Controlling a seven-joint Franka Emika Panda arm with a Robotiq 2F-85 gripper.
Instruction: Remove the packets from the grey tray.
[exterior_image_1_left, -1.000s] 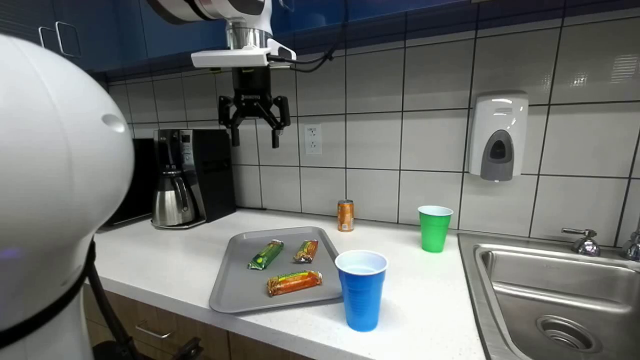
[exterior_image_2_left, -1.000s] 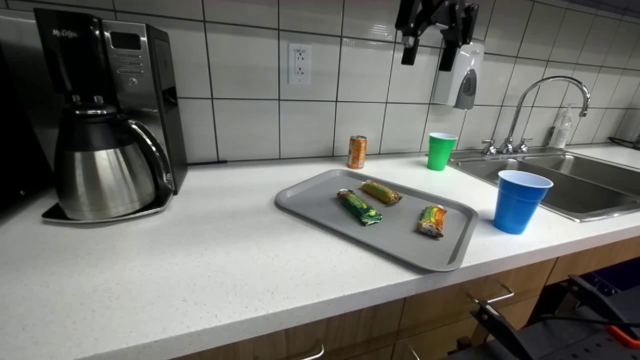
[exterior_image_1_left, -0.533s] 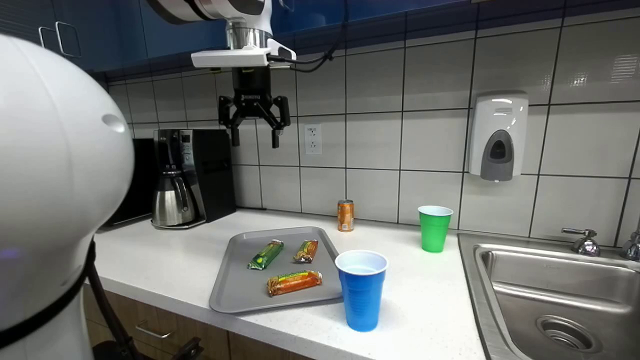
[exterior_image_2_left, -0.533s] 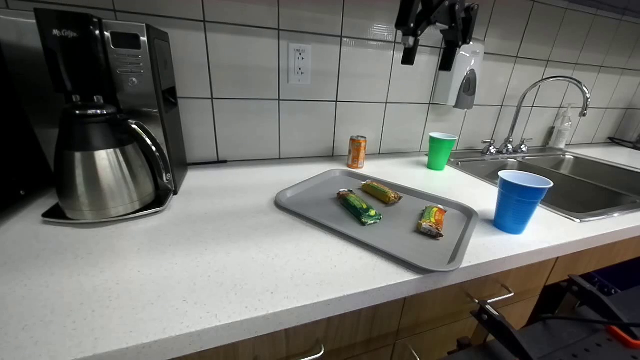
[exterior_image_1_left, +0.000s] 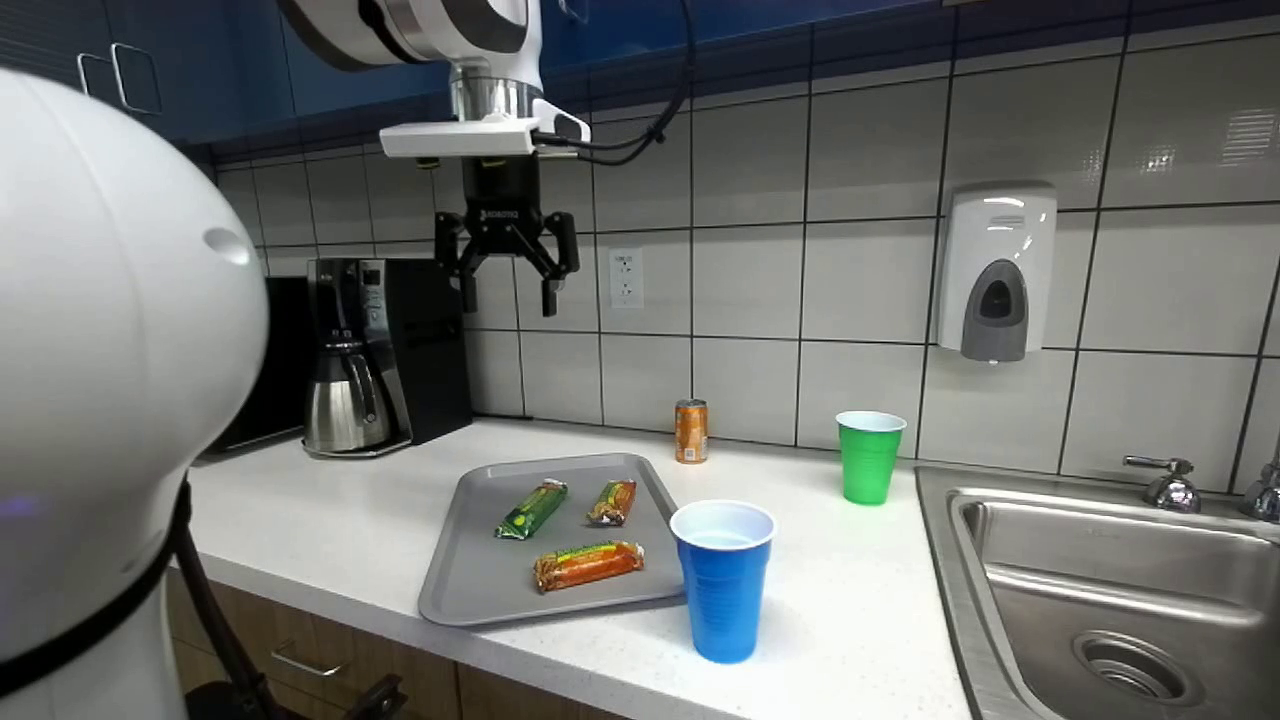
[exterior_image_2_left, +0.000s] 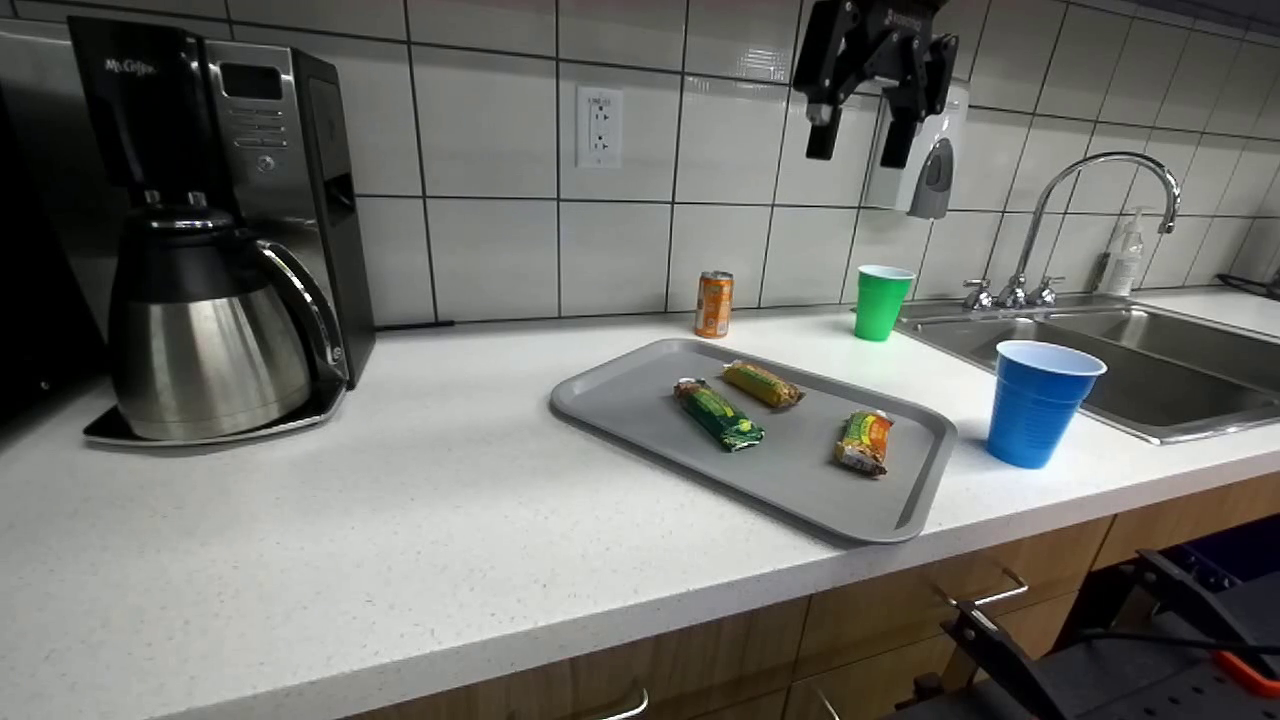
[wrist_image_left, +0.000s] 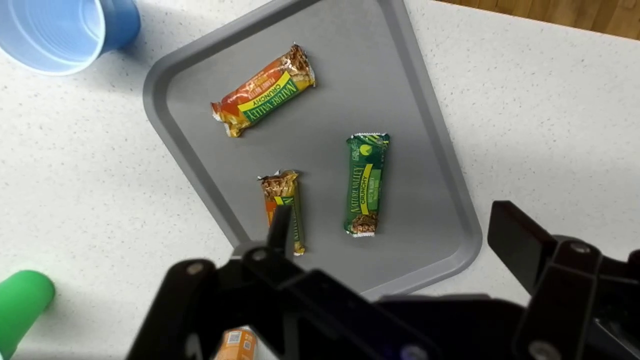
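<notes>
Gripper up there, jaws spread. Wrist view: finger covers part of one packet, can't quite read it.

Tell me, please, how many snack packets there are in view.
3, all lying on the grey tray: the green packet, the orange packet nearest the blue cup, and the yellowish packet nearest the orange can. None seems hidden.

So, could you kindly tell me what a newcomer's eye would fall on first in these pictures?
Probably the blue cup, bright against the white counter, standing between the grey tray and the sink. Next, likely, a green packet, an orange packet and a yellowish packet, lying apart on the tray. Then the black gripper, hanging open high above the counter.
</notes>
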